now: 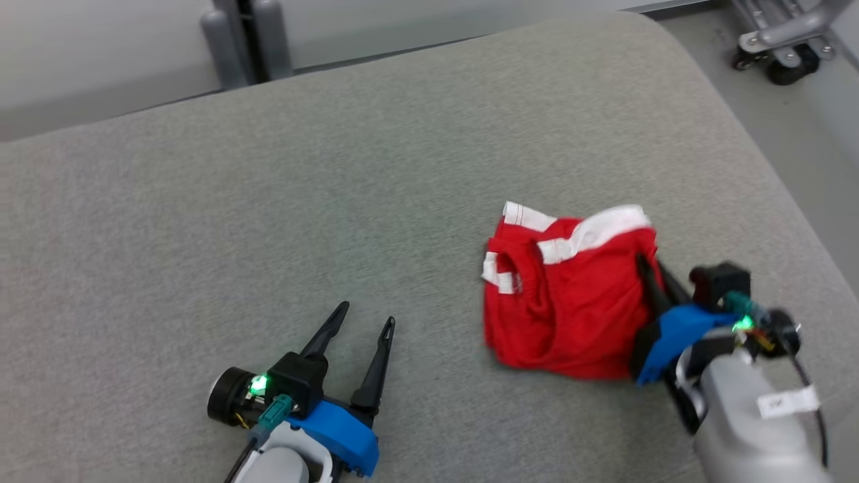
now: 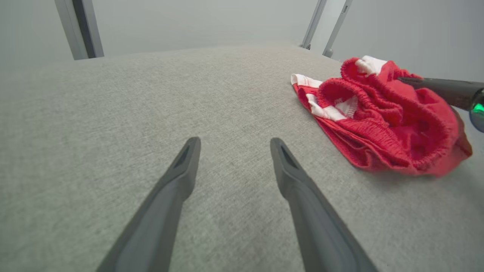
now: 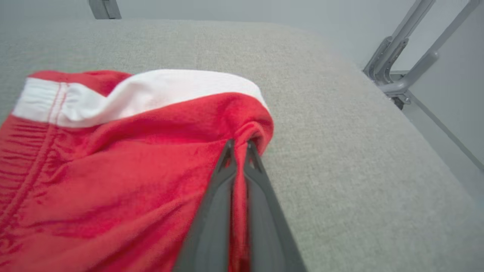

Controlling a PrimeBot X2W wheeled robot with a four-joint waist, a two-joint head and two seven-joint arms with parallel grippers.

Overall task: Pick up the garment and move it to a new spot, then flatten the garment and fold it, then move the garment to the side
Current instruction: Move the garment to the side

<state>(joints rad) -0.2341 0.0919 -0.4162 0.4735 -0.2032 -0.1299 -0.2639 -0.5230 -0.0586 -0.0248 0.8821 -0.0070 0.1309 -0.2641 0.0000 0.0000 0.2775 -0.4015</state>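
Your right tool (image 3: 239, 145) was pinched shut on the right edge of the one red garment (image 1: 570, 302), bunched on the right of the bench (image 1: 268, 201). You likely needed a slow lift so the cloth didn't slip. Your left tool (image 1: 368, 315) gaped wide, empty, at near left. Two tools in all.

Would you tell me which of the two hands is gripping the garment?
The right hand: it is shut on the garment at its edge, while the left hand stands open, apart from it.
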